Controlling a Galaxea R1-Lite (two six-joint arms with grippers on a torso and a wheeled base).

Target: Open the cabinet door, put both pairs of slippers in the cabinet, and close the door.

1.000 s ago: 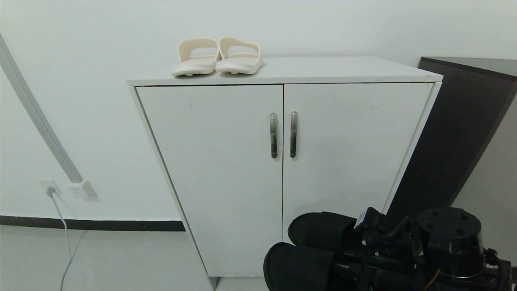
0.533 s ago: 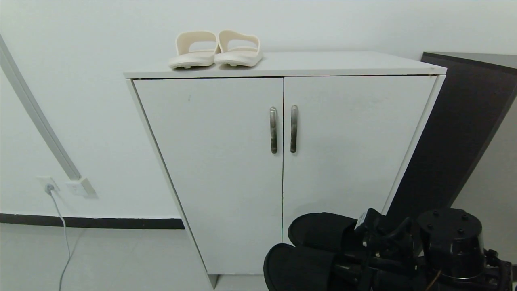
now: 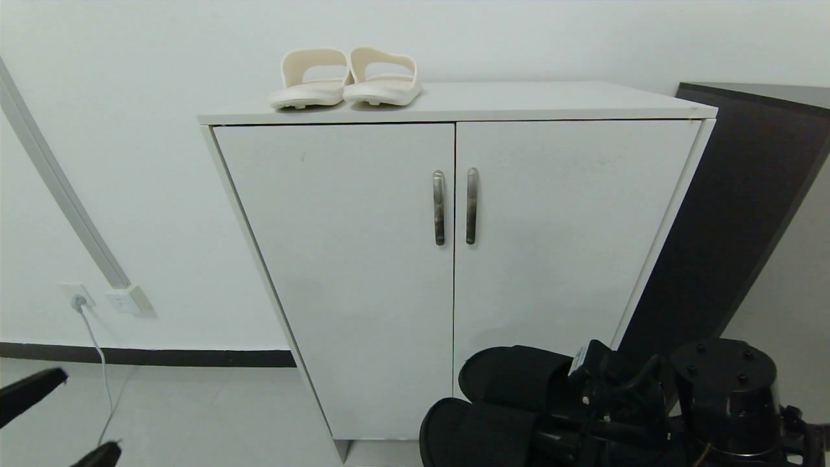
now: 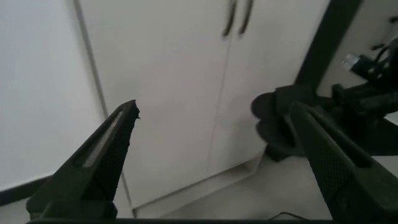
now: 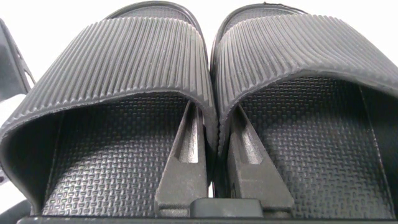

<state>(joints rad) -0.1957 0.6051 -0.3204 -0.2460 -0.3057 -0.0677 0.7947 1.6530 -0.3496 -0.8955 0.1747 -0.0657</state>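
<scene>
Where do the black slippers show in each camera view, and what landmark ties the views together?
Head view: black slippers low right, before the cabinet's right door.
Left wrist view: the slippers beside the cabinet near its foot.
Right wrist view: close up, side by side, right gripper clamped on their adjoining sides.
Shared landmark: door handles, head and left wrist views.

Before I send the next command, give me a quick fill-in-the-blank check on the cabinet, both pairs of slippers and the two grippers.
1. Both cabinet doors are ____.
2. The cream slippers rest on ____ of the cabinet.
3. The number of black slippers held by the right gripper is ____.
4. The left gripper is ____ and holds nothing.

Missing words: shut; top; two; open
</scene>
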